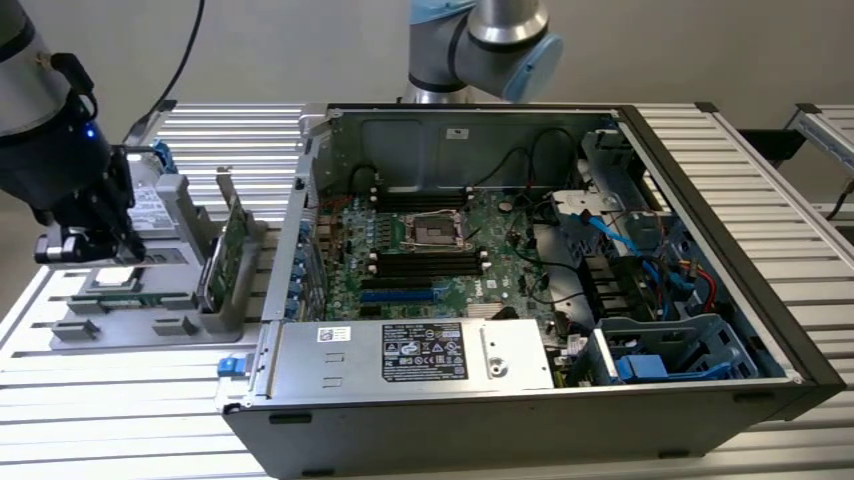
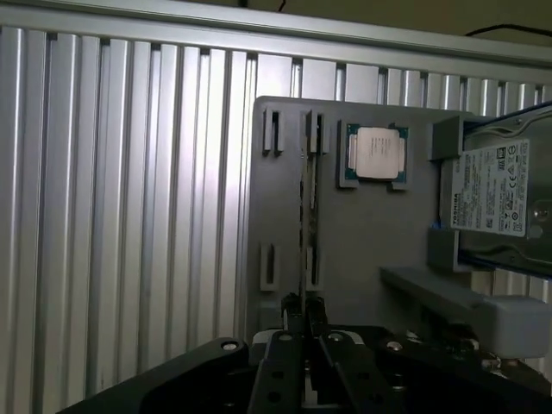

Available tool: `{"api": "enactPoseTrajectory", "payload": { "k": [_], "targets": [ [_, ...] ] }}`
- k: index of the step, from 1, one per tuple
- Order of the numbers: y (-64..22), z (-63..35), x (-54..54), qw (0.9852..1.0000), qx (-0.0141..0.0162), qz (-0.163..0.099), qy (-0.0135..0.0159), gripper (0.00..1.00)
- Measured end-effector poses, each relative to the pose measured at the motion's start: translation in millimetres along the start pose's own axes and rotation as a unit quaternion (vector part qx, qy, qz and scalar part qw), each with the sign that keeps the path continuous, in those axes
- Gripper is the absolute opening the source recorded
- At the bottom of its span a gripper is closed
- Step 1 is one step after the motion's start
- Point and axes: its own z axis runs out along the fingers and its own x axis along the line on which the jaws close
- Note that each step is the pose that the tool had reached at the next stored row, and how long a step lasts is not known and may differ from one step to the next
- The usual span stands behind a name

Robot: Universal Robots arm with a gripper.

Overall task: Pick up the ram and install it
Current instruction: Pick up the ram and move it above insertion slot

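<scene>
The ram (image 2: 308, 198) is a thin green stick held on edge above a grey parts holder (image 2: 362, 250). My gripper (image 2: 303, 304) sits at the ram's near end, its two black fingers close together on either side of the stick, shut on it. In the exterior view, the gripper (image 1: 83, 255) hangs over the holder (image 1: 80, 330) at the exterior view's left. The open computer case (image 1: 534, 250) lies to the exterior view's right of it. The motherboard's black memory slots (image 1: 427, 262) are exposed.
A processor chip (image 2: 376, 155) lies in a pocket of the holder. A hard drive (image 2: 496, 185) stands at the holder's edge. A wider green card with a metal bracket (image 1: 227, 262) stands between holder and case. Ribbed aluminium table (image 2: 129, 216) surrounds the holder.
</scene>
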Motion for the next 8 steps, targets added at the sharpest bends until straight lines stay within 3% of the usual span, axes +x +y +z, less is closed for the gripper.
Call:
{"api": "enactPoseTrajectory", "payload": {
  "k": [4, 8],
  "targets": [
    [-10.7, -11.7, -1.1, 1.0, -0.0024, 0.0, -0.0001, 0.13],
    [-20.3, -18.3, -1.5, 1.0, -0.0092, 0.001, -0.0004, 0.13]
  ]
}}
